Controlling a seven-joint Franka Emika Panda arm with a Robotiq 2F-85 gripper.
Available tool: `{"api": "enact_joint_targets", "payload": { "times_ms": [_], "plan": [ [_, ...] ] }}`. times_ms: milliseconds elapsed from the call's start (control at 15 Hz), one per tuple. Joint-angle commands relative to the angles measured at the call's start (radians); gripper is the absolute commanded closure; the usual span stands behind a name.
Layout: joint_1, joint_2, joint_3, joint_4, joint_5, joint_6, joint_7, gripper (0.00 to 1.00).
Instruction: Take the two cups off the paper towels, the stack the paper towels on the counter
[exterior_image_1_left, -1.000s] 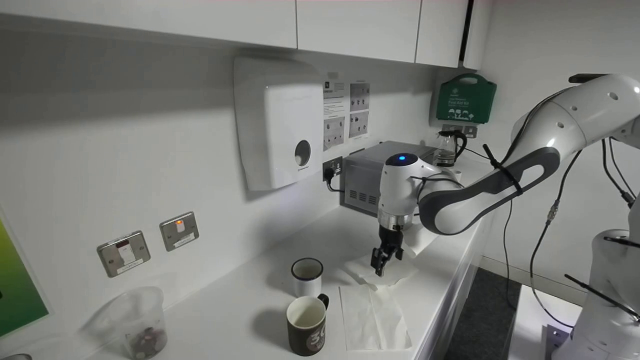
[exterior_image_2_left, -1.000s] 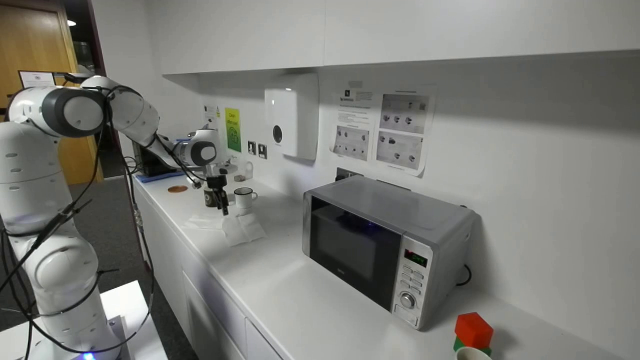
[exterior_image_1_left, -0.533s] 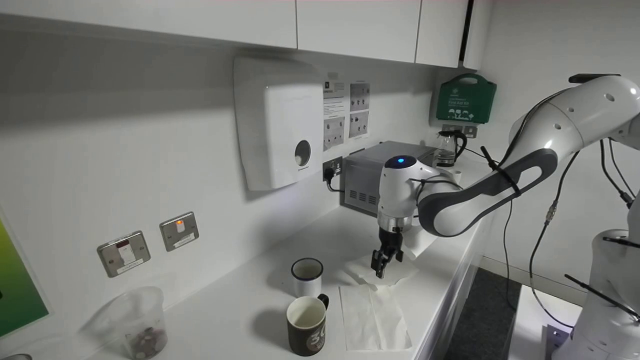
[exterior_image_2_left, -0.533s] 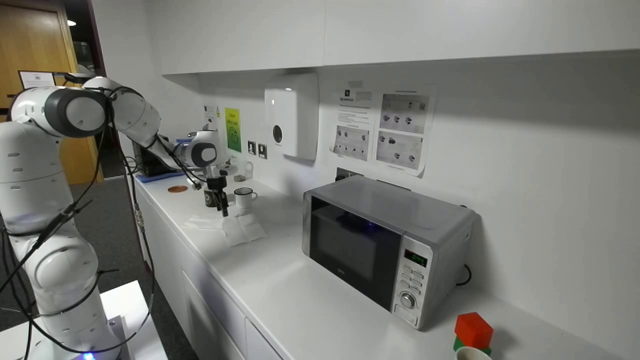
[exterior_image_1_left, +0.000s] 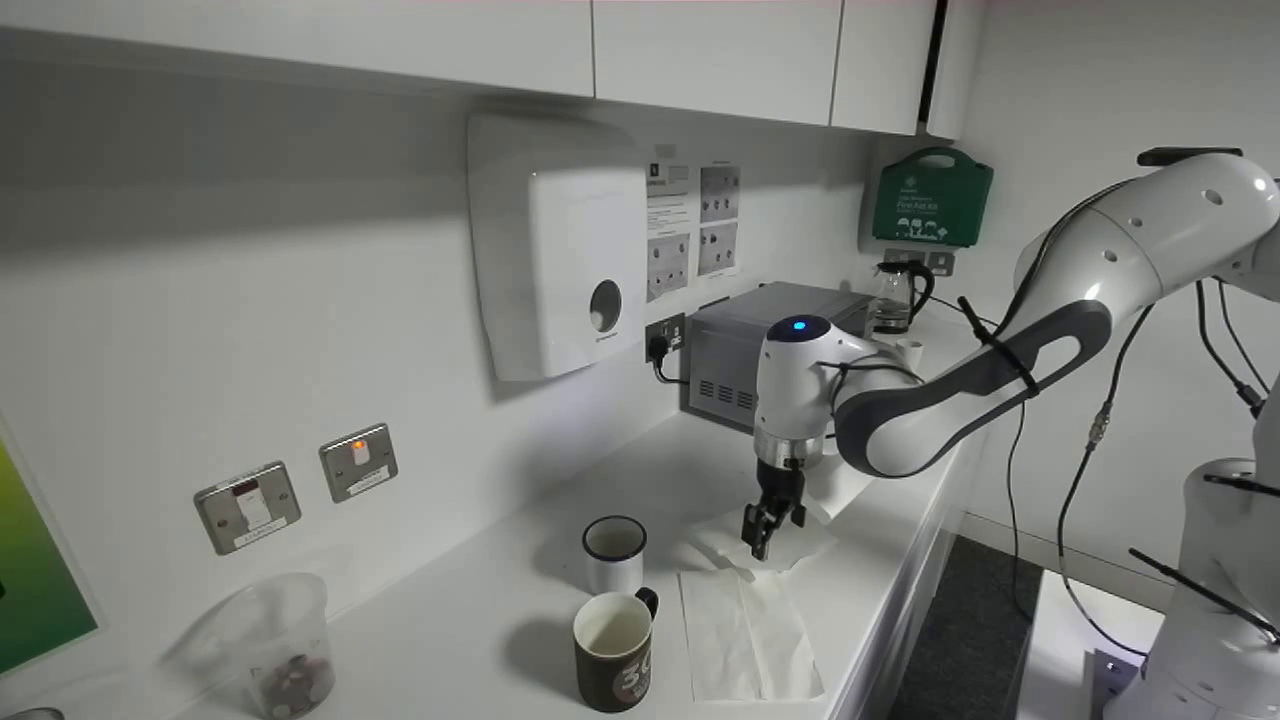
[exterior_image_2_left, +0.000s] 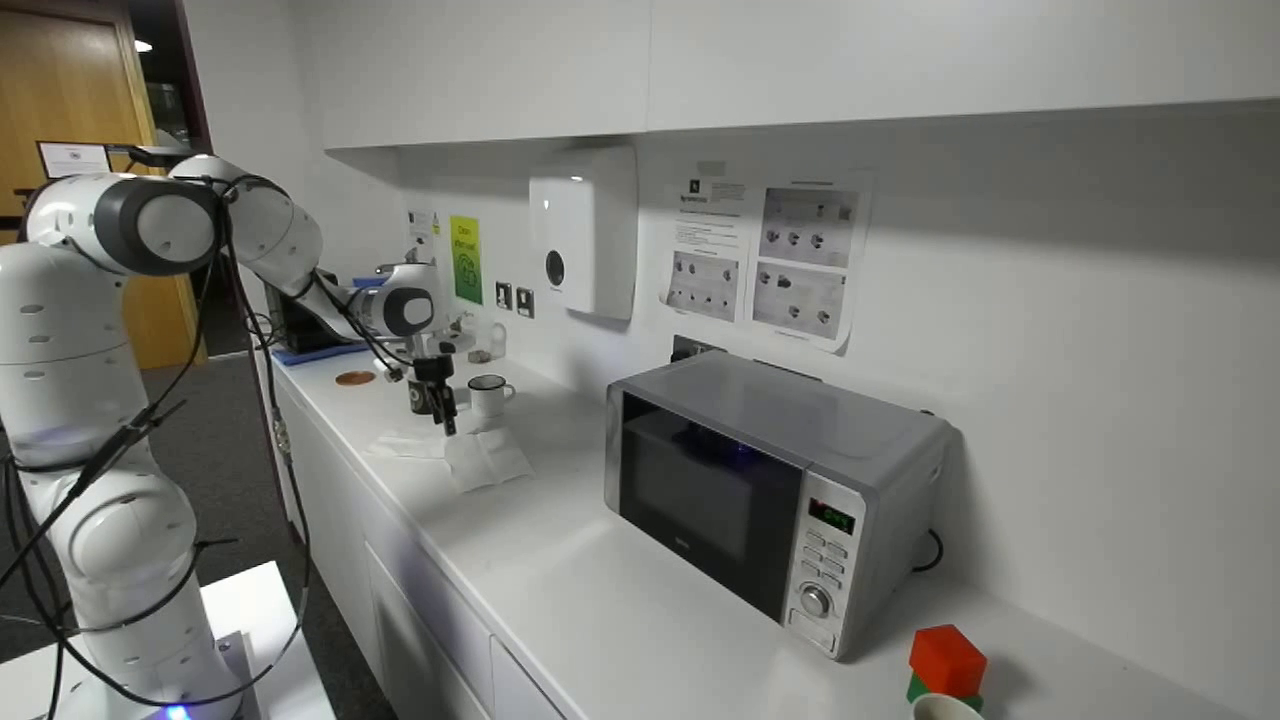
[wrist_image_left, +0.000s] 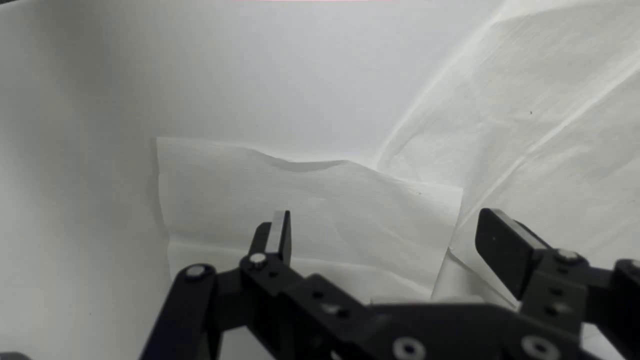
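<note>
The fingers (wrist_image_left: 505, 250) are spread wide, pointing down over the tabletop (exterior_image_2_left: 600, 580) off the vented side of the microwave (exterior_image_2_left: 770, 480) and well apart from it. Directly below them lies a slightly rumpled paper towel (wrist_image_left: 320, 200), the one nearer the microwave of the two; in the wrist view it shows through the gap between the fingers, and whether their tips touch it I cannot tell. The second paper towel (exterior_image_1_left: 755, 640), creased and fairly flat, lies farther from the microwave, its edge meeting or overlapping the first. On the side of the fingers toward the wall (exterior_image_1_left: 400, 280), the white cup (exterior_image_1_left: 615, 572) with the dark rim stands upright on the tabletop, farther from the microwave than the first towel. The dark cup (exterior_image_1_left: 600, 670), also upright, stands farther still from the microwave, just beside the second towel. Beyond both cups from the microwave, near the wall, stands a clear container (exterior_image_1_left: 285, 645) with something dark in its bottom.
</note>
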Motion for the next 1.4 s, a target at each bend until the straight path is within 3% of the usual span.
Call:
{"api": "enact_joint_targets", "payload": {
  "times_ms": [0, 533, 1333],
  "plan": [
    [-0.009, 0.014, 0.012, 0.023, -0.100, 0.033, 0.084, 0.00],
    [0.001, 0.051, 0.015, 0.073, -0.232, 0.041, 0.207, 0.00],
    [0.032, 0.107, 0.026, 0.091, -0.204, 0.034, 0.085, 0.00]
  ]
}}
